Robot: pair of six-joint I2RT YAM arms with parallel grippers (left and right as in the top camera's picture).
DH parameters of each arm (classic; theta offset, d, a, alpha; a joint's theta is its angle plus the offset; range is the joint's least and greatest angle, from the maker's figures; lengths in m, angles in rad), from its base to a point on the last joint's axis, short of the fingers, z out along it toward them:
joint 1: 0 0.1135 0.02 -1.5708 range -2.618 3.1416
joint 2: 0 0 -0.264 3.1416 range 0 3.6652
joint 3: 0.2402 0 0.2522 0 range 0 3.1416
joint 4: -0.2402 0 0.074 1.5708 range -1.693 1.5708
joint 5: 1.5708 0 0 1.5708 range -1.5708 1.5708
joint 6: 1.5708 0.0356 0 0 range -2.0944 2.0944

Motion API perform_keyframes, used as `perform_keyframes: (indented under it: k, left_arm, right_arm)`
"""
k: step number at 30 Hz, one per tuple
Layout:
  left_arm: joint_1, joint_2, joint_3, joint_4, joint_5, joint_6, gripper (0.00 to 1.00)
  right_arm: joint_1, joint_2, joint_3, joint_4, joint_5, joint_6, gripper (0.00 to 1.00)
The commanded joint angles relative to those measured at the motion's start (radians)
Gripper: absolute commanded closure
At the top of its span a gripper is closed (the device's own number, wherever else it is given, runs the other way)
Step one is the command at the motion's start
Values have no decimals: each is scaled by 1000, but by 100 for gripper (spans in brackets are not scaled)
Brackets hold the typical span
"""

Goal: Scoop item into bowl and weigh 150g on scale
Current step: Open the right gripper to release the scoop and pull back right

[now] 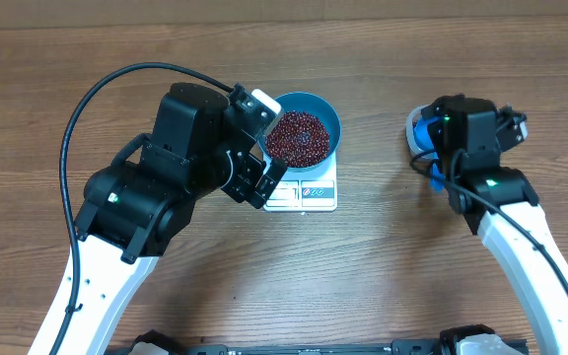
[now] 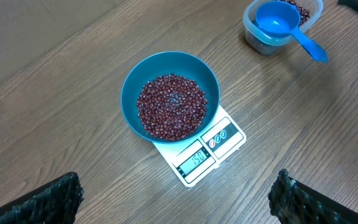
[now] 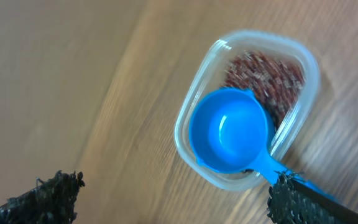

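The blue bowl [image 2: 131, 93] stands on the white scale [image 2: 230, 133], holding a mound of dark red-brown beans [image 2: 170, 106]. The scale's display strip [image 2: 197, 160] reads 150. From overhead, the bowl [image 1: 329, 114] and scale [image 1: 316, 194] sit at the table's middle, with the left arm close at their left. My left gripper [image 2: 178, 208] hangs open above the left edge of the bowl and scale, nothing between its fingers. My right gripper [image 3: 179, 205] is open above a clear tub [image 3: 188, 115]. That tub holds more beans [image 3: 263, 78] and a blue scoop [image 3: 229, 132].
The clear tub [image 2: 257, 40] with the scoop [image 2: 278, 17] in it sits to the right of the scale; the scoop's handle [image 2: 311, 47] sticks out over the tub's rim. The right arm [image 1: 471, 138] covers most of the tub from overhead. A black cable [image 1: 97, 94] loops at the left.
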Motion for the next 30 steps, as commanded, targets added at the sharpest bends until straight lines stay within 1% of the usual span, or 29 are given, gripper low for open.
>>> perform_keyframes:
  k: [1,3,8,12,14,16,20,21,22,24,26,27,29,30]
  left_arm:
    - [2,5,21,2,18,-10,0]
    - [2,5,21,2,18,-10,0]
    - [2,5,21,2,18,-10,0]
    - [2,5,21,2,18,-10,0]
    - [2,5,21,2,18,-10,0]
    - [2,5,21,2,18,-10,0]
    - [2,5,21,2,18,-10,1]
    - [2,5,21,2,18,-10,0]
    - [2,5,21,2,18,-10,1]
    - [2,5,21,2,18,-10,0]
    - [2,5,21,2,18,-10,0]
    - [2,5,21,2,18,-10,0]
    - [2,5,21,2,18,-10,0]
    - [2,5,21,2,18,-10,0]
  right_arm:
    - [-3,-52,57,-35,-71,-439,0]
    - [-7,-57,82,-101,-77,-504,0]
    - [-40,-56,167,-344,-108,-624,0]
    - [-100,-56,250,-516,-224,-693,0]
    - [-143,-56,306,-608,-315,-751,0]
    - [-171,-52,350,-682,-367,-796,0]
    - [-215,-32,443,-851,-387,-881,2]
    - [-224,-24,473,-912,-386,-931,4]
    - [-227,-18,488,-946,-379,-967,4]
    - [-226,-15,500,-982,-340,-1025,4]
    - [-226,-15,499,-983,-290,-1063,4]
    - [-226,-15,499,-970,-266,-1069,4]
    - [-226,-15,499,-914,-232,-1070,0]
    - [-226,-15,499,-887,-232,-1070,0]
